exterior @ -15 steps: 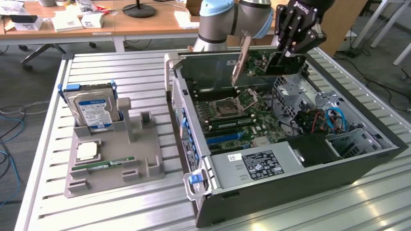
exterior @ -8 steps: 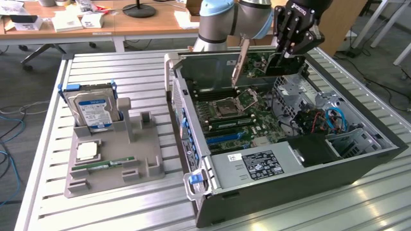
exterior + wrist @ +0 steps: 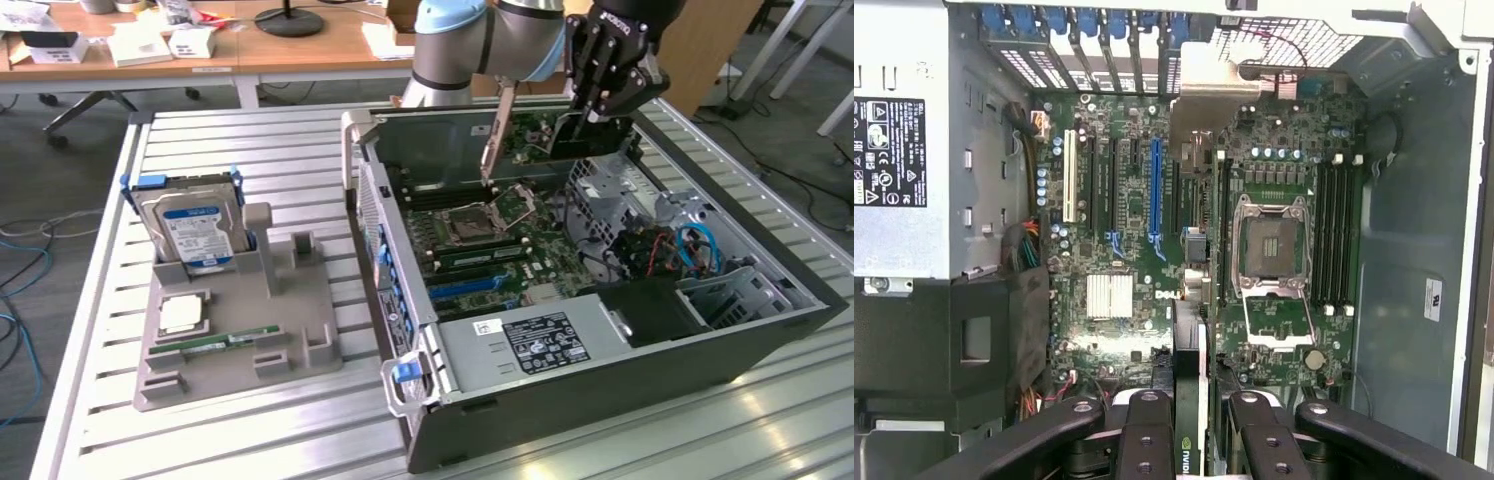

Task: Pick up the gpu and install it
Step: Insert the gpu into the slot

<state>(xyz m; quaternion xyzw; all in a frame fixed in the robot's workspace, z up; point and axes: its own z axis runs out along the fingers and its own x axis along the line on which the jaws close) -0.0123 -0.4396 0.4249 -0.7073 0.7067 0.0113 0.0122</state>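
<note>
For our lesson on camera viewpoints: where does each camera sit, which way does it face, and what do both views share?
Exterior view: off the arm, raised, looking obliquely down at the open computer case on the table; arm and hand show.
Wrist view: on the wrist, looking straight into the case at the motherboard; the hand's fingers show.
Shared: the gpu gripped by the hand, the motherboard, the CPU socket.

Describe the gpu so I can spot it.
Find the open computer case on the slatted table; the gripper hangs over it. The gpu is the thin dark card clamped between the fingers, unlike the hard drive sitting in the grey holder.
</note>
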